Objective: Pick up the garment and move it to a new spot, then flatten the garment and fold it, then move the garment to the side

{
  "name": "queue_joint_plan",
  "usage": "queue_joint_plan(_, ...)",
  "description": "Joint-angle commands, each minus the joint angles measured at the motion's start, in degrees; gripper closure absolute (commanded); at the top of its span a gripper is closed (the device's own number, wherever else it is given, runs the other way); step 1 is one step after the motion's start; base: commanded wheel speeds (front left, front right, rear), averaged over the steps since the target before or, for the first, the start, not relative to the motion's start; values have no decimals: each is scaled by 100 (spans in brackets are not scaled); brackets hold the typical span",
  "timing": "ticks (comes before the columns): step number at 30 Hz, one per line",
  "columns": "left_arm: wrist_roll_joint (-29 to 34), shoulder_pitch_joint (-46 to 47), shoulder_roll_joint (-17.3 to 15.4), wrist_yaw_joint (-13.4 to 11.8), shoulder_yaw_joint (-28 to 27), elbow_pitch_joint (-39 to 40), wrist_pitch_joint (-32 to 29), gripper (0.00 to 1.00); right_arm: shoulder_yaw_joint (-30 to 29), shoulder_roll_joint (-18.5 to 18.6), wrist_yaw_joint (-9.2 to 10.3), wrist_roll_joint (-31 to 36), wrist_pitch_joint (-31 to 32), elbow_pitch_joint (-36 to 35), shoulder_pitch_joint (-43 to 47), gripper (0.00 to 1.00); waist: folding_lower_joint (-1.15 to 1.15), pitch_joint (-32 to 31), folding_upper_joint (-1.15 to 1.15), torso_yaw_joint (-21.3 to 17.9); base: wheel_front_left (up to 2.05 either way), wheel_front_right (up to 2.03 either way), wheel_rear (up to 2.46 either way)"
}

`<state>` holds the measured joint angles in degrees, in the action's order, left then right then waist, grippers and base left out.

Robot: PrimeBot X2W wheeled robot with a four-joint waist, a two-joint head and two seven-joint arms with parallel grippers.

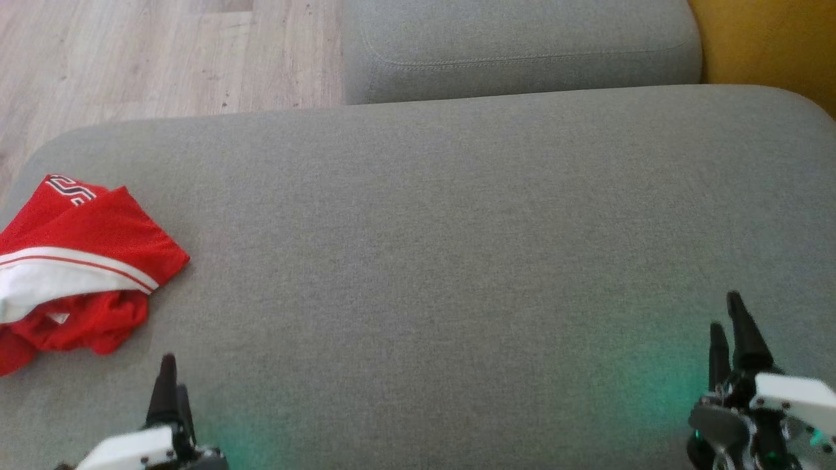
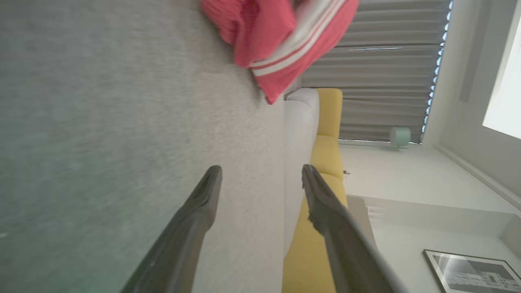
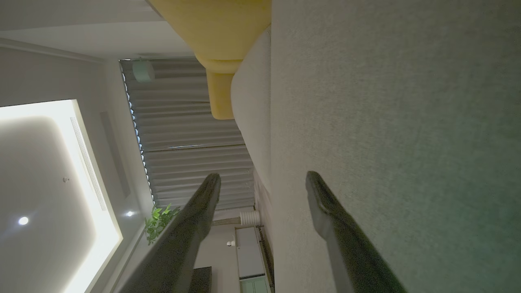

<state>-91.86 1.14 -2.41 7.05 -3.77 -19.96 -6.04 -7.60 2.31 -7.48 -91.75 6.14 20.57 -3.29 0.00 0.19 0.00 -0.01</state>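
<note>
Looking down from the head view, you had the crumpled red mesh garment with a white band and thin red stripe (image 1: 85, 261) lying at the left edge of the wide grey fabric seat cushion (image 1: 444, 228), closer to its far-left corner than to its near-left one. Part of the cloth ran past the frame's left side, so you could not tell whether it hung over the edge. Dark lettering showed on its far fold.

Your left gripper (image 1: 174, 372) sat low over the near edge of the cushion, near the garment but apart from it. In the left wrist view its two dark fingers (image 2: 203, 203) stood well apart with bare grey fabric between them, gripping nothing; the garment (image 2: 285, 36) lay ahead of the tips, untouched.

Your right gripper (image 1: 728, 313) was at the near-right corner of the cushion, well apart from the garment. In the right wrist view that gripper (image 3: 263, 183) was also spread wide and empty.

Beyond the far edge you had a second grey cushion (image 1: 522, 46), pale wood-plank flooring (image 1: 163, 52) to its left and mustard-yellow upholstery (image 1: 771, 46) to its right.
</note>
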Motion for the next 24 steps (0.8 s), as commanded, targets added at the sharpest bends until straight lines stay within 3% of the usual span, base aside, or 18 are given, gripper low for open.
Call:
queue_joint_plan(1,29,92,-10,1,-5,100,38,0,18,9,0,20,-16,-128,-90,0,0,2,0,-1,0,0,0)
queue_joint_plan(8,216,152,-50,3,2,103,142,0,124,58,0,159,-125,-165,-159,0,0,16,0,-6,0,0,0)
queue_joint_plan(24,1381,398,-110,9,59,122,412,0,384,133,0,1046,-413,-106,-524,0,0,91,0,-29,0,0,0)
